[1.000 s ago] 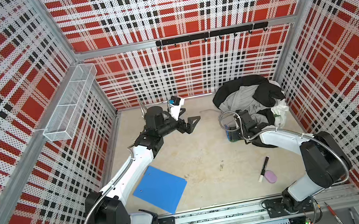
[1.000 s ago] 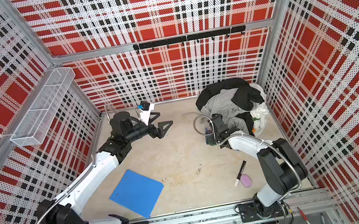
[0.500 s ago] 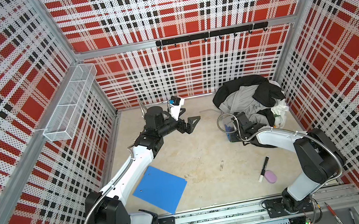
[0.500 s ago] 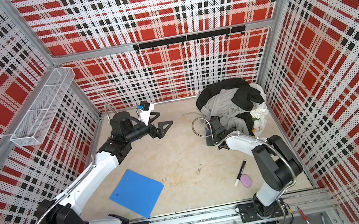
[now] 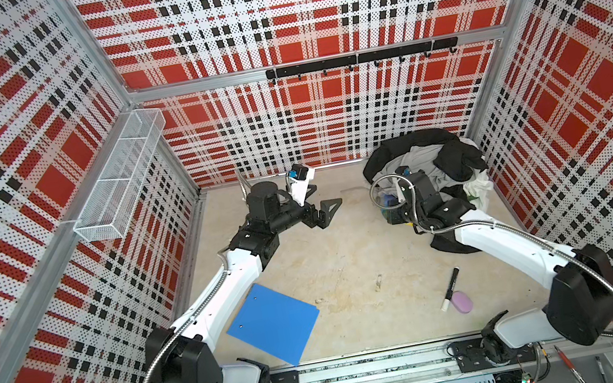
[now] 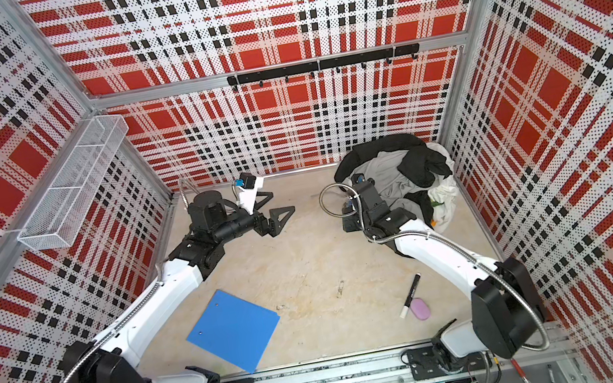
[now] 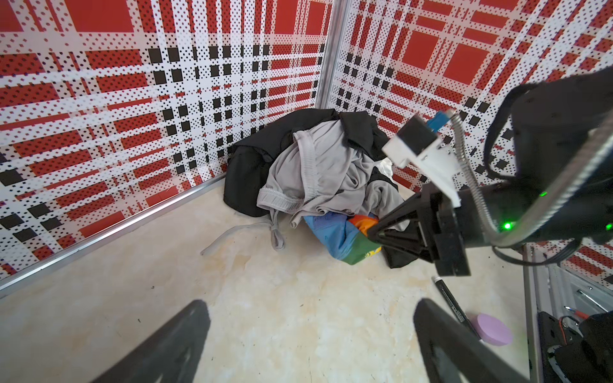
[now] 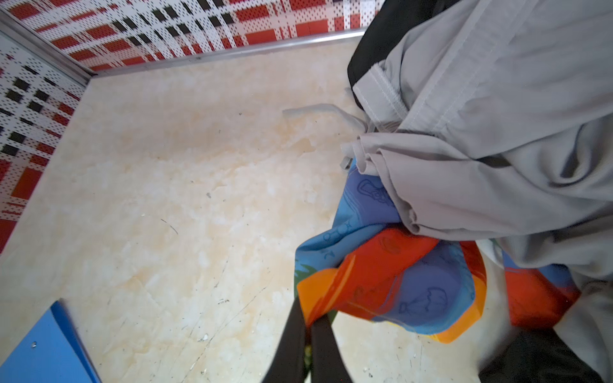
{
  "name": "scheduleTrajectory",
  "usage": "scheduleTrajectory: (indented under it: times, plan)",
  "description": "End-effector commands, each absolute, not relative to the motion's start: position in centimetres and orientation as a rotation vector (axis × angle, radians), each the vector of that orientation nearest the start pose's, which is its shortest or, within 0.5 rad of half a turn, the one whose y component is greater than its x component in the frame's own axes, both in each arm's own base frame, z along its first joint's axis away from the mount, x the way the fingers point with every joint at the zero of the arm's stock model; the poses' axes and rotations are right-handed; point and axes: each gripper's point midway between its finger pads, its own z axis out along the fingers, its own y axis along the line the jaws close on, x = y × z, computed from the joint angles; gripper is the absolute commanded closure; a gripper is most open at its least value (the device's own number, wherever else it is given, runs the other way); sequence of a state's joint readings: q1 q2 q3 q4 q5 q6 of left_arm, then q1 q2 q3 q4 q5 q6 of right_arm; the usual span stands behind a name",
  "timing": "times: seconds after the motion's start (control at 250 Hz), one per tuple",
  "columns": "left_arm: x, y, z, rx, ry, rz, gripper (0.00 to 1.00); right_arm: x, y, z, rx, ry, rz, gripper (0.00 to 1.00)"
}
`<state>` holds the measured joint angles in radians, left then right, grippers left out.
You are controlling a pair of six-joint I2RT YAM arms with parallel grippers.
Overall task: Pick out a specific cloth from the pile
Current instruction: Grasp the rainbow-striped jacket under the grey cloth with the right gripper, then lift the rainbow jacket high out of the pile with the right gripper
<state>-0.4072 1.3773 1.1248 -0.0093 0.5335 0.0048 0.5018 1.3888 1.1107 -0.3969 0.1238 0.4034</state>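
Nearest us, the blue folder [image 5: 274, 324] lies flat on the table [image 5: 350, 261], and the marker pen [image 5: 451, 288] lies just beside the lilac disc [image 5: 462, 302]. None of these has shifted since a second ago.

Further in, the left gripper [image 5: 322, 199] hangs over bare table with its jaws spread wide and nothing between them, just where it was a second ago.

Across from it, the right gripper [image 8: 310, 326] is what has changed. Its jaws, apart a second ago, are now pressed together on an orange fold of the cloth [image 8: 398, 282]. In both top views its wrist sits a little further up the picture, closer to the pile [image 5: 431, 167].

The cloth is low at the pile's edge that faces the table's middle, tucked under the grey garment [image 7: 318, 165]. We see only a crumpled wad of it. In the left wrist view its long axis runs along the foot of the pile, from a blue end under the grey hem to a green end by the fingertips [image 7: 384, 232]. How the rest lies we cannot tell, as it is buried.

Farthest off, the black garment [image 5: 460, 162] drapes over the heap in the far right corner.
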Motion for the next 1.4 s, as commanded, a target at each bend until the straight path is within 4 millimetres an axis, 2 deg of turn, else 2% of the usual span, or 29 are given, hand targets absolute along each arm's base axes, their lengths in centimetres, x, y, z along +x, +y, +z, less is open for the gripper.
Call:
scheduleTrajectory:
  times: [0.0,0.24,0.504,0.72,1.016,1.305,1.397]
  plan:
    - [36.4,-25.4,33.0,0.747,1.663,-0.764,0.01,37.1,19.5,26.9,-0.108,2.139,0.453,1.00]
    - [36.5,-25.3,32.9,0.744,1.665,-0.760,0.01,36.6,19.8,33.1,-0.146,2.015,0.508,1.00]
    - [36.5,-25.5,32.8,0.748,1.668,-0.768,0.01,37.2,17.1,41.0,-0.093,1.803,0.375,1.00]
    - [36.5,-25.7,32.6,0.753,1.669,-0.768,0.01,37.8,16.7,46.9,-0.085,1.644,0.343,1.00]
    - [36.6,-25.8,32.3,0.750,1.678,-0.763,0.01,37.7,16.1,52.7,-0.081,1.493,0.318,1.00]
    - [36.7,-26.1,31.9,0.754,1.687,-0.770,0.01,36.2,15.5,56.6,-0.101,1.359,0.314,1.00]
    - [36.6,-26.3,31.8,0.758,1.688,-0.773,0.01,36.0,14.7,57.5,-0.075,1.334,0.280,1.00]
